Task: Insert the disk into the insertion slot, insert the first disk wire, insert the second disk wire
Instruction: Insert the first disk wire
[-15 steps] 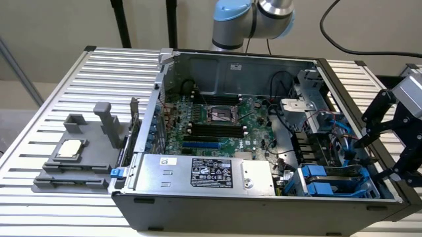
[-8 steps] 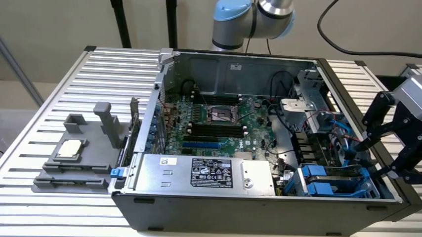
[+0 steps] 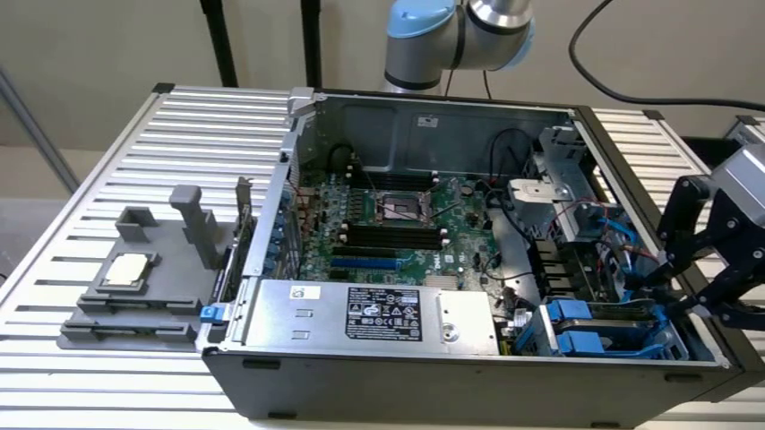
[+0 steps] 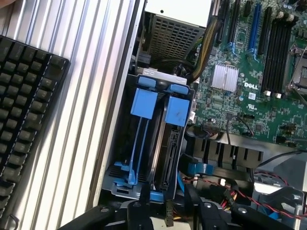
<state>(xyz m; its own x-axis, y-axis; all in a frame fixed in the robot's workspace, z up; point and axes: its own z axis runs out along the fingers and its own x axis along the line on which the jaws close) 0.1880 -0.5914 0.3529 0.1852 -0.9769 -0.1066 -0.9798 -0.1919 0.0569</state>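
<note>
The gripper (image 4: 167,213) hangs just over the connector end of the disk (image 4: 168,153). In the exterior view it (image 3: 672,297) stands at the case's corner on that view's right. It is partly open; whether it is closing I cannot tell. A small dark piece shows in the middle of it, but I cannot say if it is held.

The disk seems to sit already in the slot (image 4: 156,195), with its long black connector strip facing the gripper and a blue tab (image 4: 178,111) at its far end. So the first part of the task looks done, and I judge that the step in hand is the first wire.

Just beside the disk lie a blue cable (image 4: 196,167), probably one of the disk wires, and thin red wires (image 4: 268,203).

To do this step well, in my opinion:
- take the wire by its hard plug, not by the soft part;
- turn the plug so it is parallel with the connector strip;
- push straight along the disk, without tilt, because such plugs are keyed and jam easily;
- keep the red wires out from between plug and strip.

Farther away is the green board (image 4: 259,86), and beyond the slot the power supply (image 4: 177,33). Both are well apart from the work.
</note>
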